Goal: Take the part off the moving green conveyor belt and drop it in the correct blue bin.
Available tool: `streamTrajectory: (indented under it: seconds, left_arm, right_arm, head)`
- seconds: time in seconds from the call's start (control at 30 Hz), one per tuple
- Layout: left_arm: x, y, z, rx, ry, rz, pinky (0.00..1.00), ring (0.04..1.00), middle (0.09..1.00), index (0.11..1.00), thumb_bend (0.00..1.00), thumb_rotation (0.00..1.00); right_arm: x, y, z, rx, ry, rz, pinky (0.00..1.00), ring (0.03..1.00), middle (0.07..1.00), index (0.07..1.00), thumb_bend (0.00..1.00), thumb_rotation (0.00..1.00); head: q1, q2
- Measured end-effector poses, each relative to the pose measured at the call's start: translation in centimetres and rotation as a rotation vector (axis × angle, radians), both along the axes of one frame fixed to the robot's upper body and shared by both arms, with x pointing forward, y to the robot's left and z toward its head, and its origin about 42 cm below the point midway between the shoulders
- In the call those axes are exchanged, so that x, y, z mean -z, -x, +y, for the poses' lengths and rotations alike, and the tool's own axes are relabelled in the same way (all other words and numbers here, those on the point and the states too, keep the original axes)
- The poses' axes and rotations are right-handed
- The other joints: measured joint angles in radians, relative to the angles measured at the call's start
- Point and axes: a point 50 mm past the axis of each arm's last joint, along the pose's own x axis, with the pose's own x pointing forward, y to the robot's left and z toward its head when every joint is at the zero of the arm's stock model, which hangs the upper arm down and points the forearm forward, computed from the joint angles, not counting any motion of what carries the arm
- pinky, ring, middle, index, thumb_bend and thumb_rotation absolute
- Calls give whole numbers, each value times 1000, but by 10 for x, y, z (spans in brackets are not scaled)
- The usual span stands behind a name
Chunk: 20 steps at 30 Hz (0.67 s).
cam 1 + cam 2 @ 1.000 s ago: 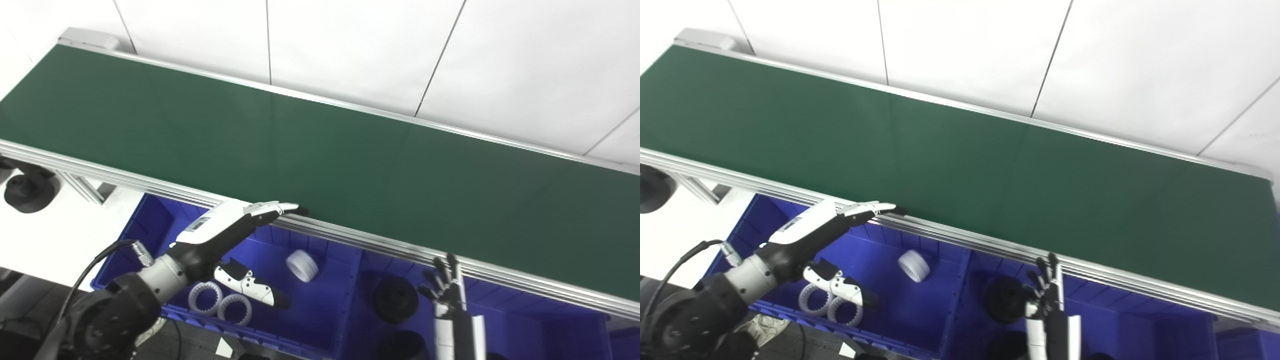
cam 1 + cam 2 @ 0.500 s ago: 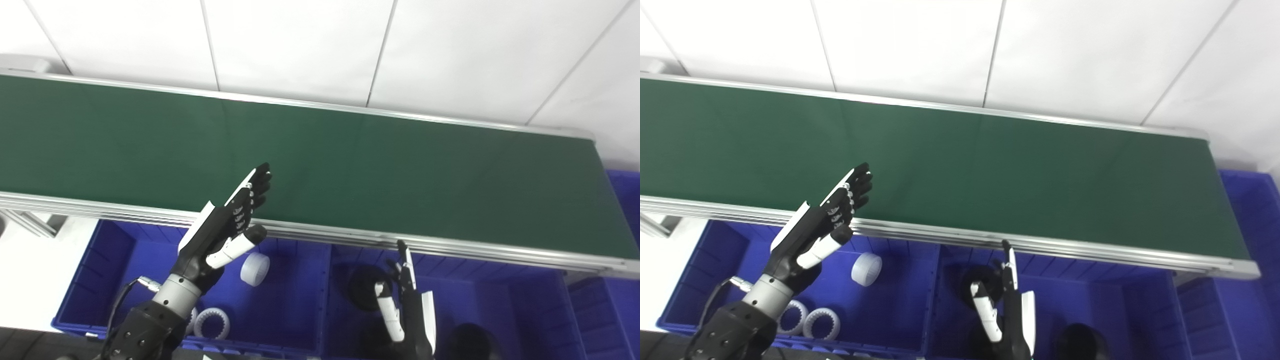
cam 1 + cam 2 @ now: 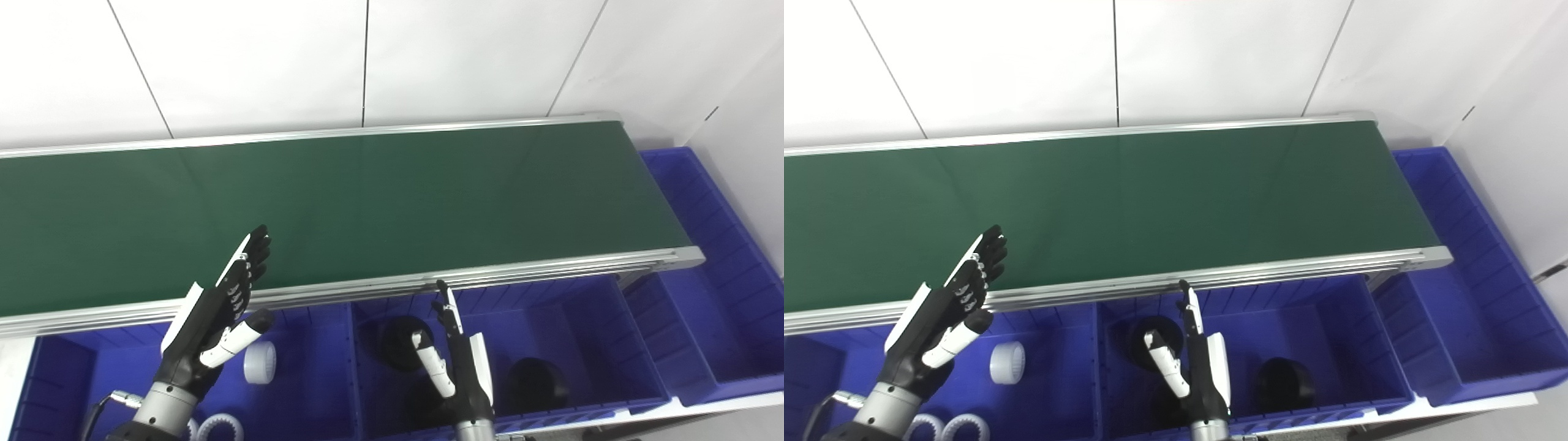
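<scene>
Your left robot hand is raised over the near rail of the green conveyor belt, fingers held close together and holding nothing. Below it, the left blue bin holds a white cylindrical part and white gear rings. Your right robot hand stands upright over the middle blue bin, fingers extended and empty, between two black round parts. You have no part showing on the belt.

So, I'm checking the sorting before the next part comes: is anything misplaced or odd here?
Nothing stands out. The green belt carries no part, both the left hand and the right hand are open, white parts and black parts lie in separate bins.
</scene>
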Motion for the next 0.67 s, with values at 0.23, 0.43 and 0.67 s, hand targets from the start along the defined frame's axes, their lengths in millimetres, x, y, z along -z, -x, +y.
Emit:
streamTrajectory:
  seconds: [0.23,0.43,0.67]
  left_arm:
    - [-4,5,10,-27,15,-49,1000,1000,1000,1000,772,741]
    - [-15,53,33,-197,97,-68,1000,1000,1000,1000,539,852]
    - [23,84,53,-437,91,8,1000,1000,1000,1000,465,886]
  right_arm:
    - [0,-2,-1,25,-5,-8,942,913,1000,999,720,1000]
    - [-1,-2,2,-15,-18,-13,946,946,1000,1000,723,1000]
    - [-7,2,5,-86,-50,-53,865,913,990,1000,680,1000]
  head:
    - [52,6]
    - [172,21]
    - [389,17]
